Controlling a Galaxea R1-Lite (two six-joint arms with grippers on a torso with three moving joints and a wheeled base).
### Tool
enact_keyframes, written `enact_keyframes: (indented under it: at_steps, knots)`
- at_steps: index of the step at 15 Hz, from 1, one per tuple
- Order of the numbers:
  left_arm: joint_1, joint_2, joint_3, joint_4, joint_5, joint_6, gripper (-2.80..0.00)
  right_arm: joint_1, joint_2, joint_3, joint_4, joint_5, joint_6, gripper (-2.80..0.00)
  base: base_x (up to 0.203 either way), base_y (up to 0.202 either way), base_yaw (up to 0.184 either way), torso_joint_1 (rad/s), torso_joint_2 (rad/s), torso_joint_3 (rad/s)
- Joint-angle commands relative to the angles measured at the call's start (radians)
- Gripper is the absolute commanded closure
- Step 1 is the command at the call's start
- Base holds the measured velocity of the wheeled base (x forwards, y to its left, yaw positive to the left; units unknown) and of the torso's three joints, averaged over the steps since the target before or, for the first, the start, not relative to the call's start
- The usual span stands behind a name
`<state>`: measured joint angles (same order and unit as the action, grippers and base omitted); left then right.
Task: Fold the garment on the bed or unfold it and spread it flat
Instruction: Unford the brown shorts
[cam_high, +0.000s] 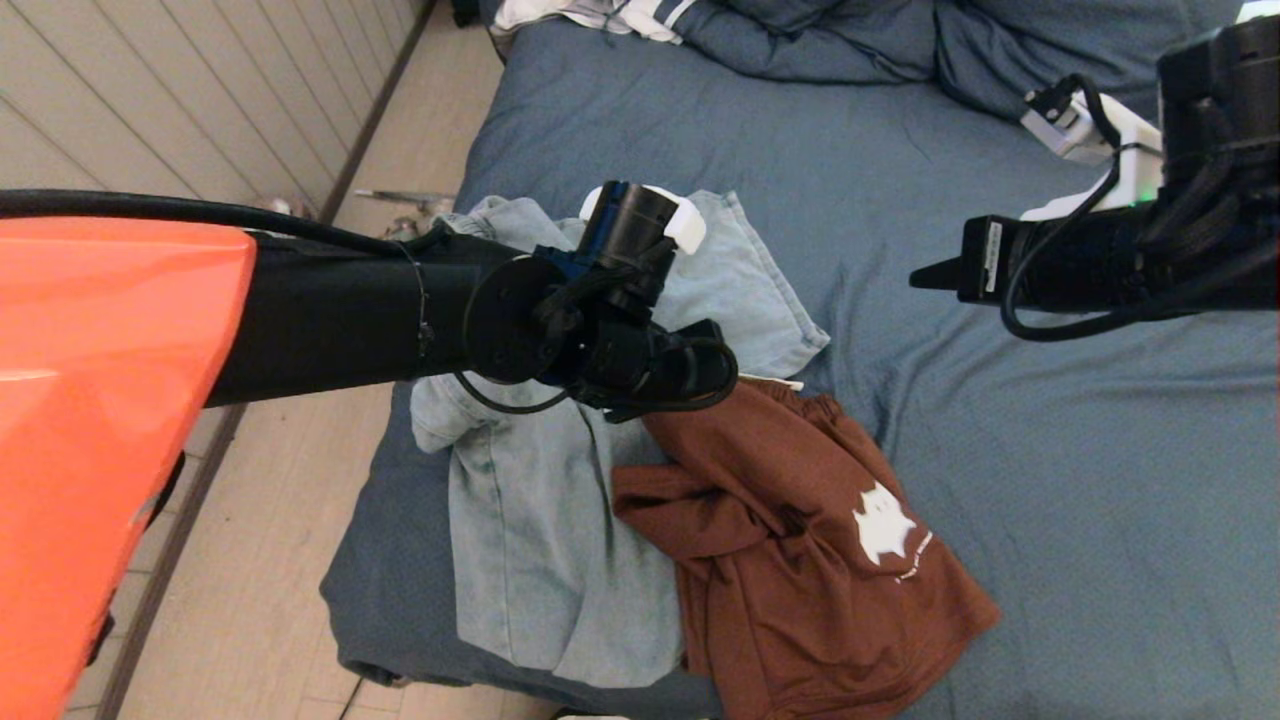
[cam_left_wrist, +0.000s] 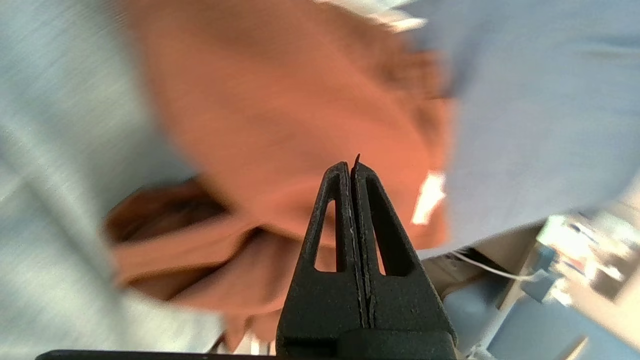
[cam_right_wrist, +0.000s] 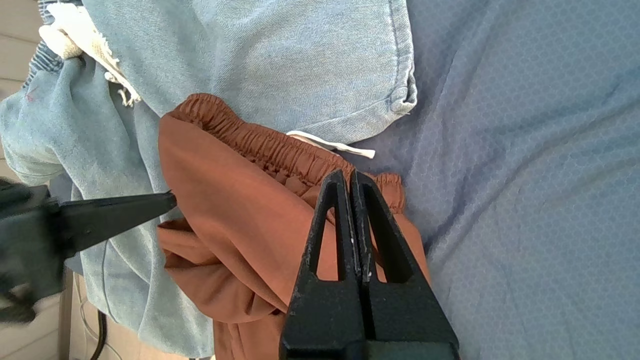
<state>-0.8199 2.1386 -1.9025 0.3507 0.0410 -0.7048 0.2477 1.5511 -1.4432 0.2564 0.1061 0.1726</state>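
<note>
Pale plank floor (cam_high: 430, 120) beside white panelled wall (cam_high: 150, 90).

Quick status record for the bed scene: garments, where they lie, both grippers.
surface: bed, slate-blue cover, wrinkled
garment 1: rust-brown shorts, crumpled, white print showing
garment 2: light denim garment, beside and partly under the shorts, near the bed's left edge
left gripper: shut, empty, over the garments
right gripper: shut, empty, above the shorts' waistband
folding: not done

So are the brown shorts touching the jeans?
Touching. In the right wrist view the brown shorts lie with their waistband over the jeans, no blue bed cover showing between them. The head view shows the same overlap.
</note>
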Motion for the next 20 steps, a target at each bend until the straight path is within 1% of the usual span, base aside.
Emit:
enact_keyframes:
  at_steps: [1,2,3,8,12,16,17,20]
  knots:
    - [0.004,0.061,-0.04,0.016,0.134,-0.011,-2.8,0.002,-0.005,0.007,0.001,0.001,0.001,0.0,0.0,0.0,0.0,0.0,0.0,0.0]
    - [0.004,0.072,-0.04,-0.018,0.201,-0.009,-2.8,0.006,-0.004,0.01,0.001,0.001,0.001,0.0,0.0,0.0,0.0,0.0,0.0,0.0]
    - [0.004,0.075,-0.04,-0.025,0.208,-0.01,-2.8,0.01,-0.005,0.017,0.001,0.001,0.001,0.0,0.0,0.0,0.0,0.0,0.0,0.0]
    - [0.02,0.087,-0.04,-0.076,0.223,-0.018,-2.8,0.015,-0.008,0.066,0.0,0.008,0.002,0.0,0.0,0.0,0.0,0.0,0.0,0.0]
    - [0.021,0.109,-0.038,-0.094,0.223,-0.013,-2.8,0.001,-0.013,0.086,-0.002,0.072,0.002,0.0,0.0,0.0,0.0,0.0,0.0,0.0]
    - [0.021,0.149,-0.04,-0.1,0.223,-0.01,-2.8,0.001,-0.005,0.095,-0.014,0.088,0.004,0.0,0.0,0.0,0.0,0.0,0.0,0.0]
    - [0.021,0.152,-0.039,-0.106,0.224,-0.011,0.0,0.0,-0.005,0.104,-0.035,0.092,0.004,0.0,0.0,0.0,0.0,0.0,0.0,0.0]
    - [0.021,0.15,-0.039,-0.112,0.235,-0.01,0.0,-0.001,-0.002,0.13,-0.105,0.1,0.007,0.0,0.0,0.0,0.0,0.0,0.0,0.0]
